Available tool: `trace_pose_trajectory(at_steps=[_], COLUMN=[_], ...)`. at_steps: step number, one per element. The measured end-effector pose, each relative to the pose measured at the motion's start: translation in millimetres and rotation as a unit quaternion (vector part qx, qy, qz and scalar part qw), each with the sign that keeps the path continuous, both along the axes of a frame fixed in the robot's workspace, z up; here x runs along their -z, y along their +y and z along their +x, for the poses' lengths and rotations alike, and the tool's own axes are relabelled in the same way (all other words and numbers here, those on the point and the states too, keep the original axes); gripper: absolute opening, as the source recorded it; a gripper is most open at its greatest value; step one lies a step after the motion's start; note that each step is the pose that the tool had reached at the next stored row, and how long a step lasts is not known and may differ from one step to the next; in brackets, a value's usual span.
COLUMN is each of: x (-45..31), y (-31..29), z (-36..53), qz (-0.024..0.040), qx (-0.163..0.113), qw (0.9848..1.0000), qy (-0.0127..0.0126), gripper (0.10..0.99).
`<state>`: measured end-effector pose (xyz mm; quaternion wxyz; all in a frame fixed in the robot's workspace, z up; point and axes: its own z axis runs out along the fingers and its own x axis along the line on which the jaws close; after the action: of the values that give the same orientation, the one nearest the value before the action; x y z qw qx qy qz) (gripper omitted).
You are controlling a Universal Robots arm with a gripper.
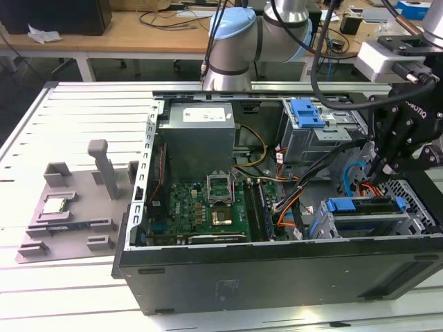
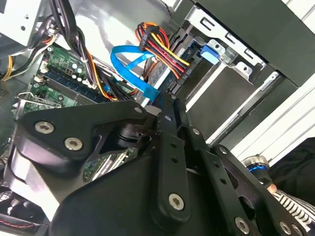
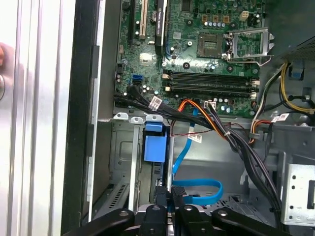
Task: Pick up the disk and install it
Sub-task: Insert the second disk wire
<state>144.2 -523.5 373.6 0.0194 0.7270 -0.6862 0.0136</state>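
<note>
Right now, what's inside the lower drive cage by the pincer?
The drive cage holds the disk, seen edge-on, its blue carrier handle facing out. The pincer hangs just above it, beside blue and orange cables. The cage walls hide the drive body, so seating depth can't be judged.

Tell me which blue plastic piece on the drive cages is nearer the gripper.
The blue piece on the bay by the case's near wall, close to the gripper. The other tops the far cage, beside the power supply.
</note>
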Motion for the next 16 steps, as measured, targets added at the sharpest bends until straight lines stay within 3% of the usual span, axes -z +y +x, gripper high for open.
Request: trace_pose_trajectory(at_steps=[4,7,16], x=[9.6,16.7,22.3], y=[-6.1,-6.0,-6.7], z=[0.0,0.0,0.1], qz=[-0.0002,-0.0001,-0.0038], qx=[0.000,0.000,0.000], qw=[1.0000,1.0000,1.0000], qy=[0.0000,0.0000,0.0000], gripper=[0.161,0.161,0.161])
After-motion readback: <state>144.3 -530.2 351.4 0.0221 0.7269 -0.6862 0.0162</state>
